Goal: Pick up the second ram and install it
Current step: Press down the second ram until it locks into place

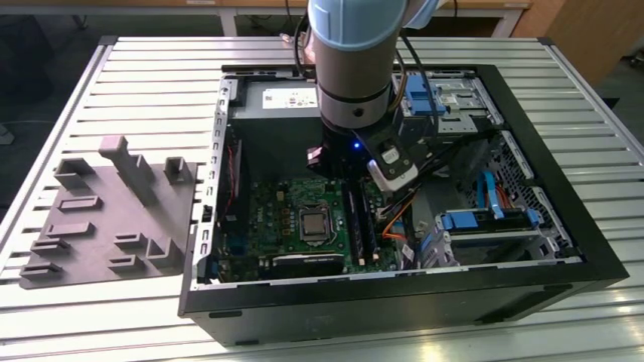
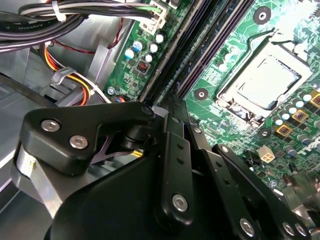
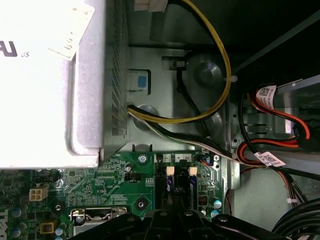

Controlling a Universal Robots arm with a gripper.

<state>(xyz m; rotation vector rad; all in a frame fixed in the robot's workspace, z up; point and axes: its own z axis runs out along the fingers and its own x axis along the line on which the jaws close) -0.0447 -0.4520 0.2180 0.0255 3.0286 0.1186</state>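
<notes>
My gripper [image 1: 340, 175] reaches down inside the open computer case [image 1: 563, 226], over the far end of the long black memory slots [image 1: 360, 222]. In the second wrist view the black linkages converge and the fingers [image 2: 172, 125] lie drawn together, so the gripper [image 2: 170, 100] is shut, its tip right at the slots [image 2: 200, 45]. Dark narrow sticks stand in those slots. I cannot tell which is the second ram or whether the fingers pinch it. The first wrist view has the slot ends with pale latches [image 3: 170, 172] just beyond the gripper [image 3: 170, 219].
The processor socket [image 1: 314, 224] lies beside the slots on the green motherboard [image 2: 280, 30]. The grey power supply [image 3: 45, 80] and bundled cables [image 3: 215, 75] crowd the far end. Blue drive brackets [image 1: 473, 219] sit toward the exterior view's right. A grey tray [image 1: 101, 219] rests outside the case.
</notes>
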